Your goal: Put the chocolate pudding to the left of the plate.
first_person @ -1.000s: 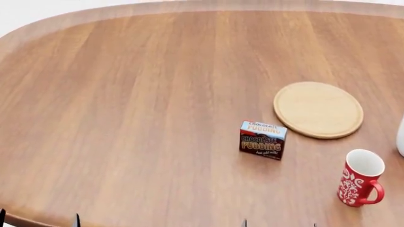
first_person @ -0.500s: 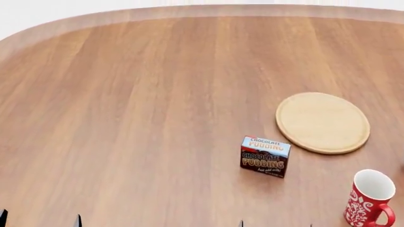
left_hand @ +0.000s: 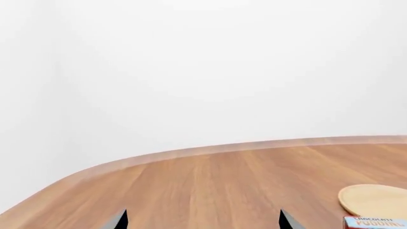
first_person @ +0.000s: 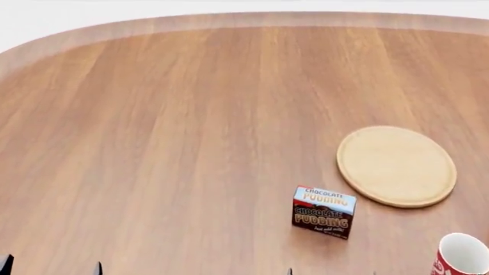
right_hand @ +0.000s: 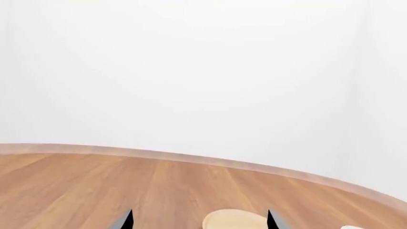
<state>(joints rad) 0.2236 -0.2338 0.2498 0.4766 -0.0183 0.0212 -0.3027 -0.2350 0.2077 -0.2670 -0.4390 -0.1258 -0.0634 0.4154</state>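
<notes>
- The chocolate pudding [first_person: 323, 211], plate [first_person: 397, 166] and red mug [first_person: 461, 256] have slid down the head view; the camera shifted, nothing was handled
- Left pincer [first_person: 52, 266] and right pincer [first_person: 331, 272]: tips spread, empty
- Pudding: glossy printed carton, ahead of the right pincer, near the plate's front-left rim, untouched
- Plate: matte pale wooden disc

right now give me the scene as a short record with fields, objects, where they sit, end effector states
surface: wooden table
chocolate pudding: upright on the table, nearer the robot than the plate and to its left, apart from it
plate: flat on the table, nothing on it
red mug: at the view's lower right corner, partly cut off
left end effector: open, holding nothing
right end effector: open, holding nothing
task state: pudding not yet grasped
</notes>
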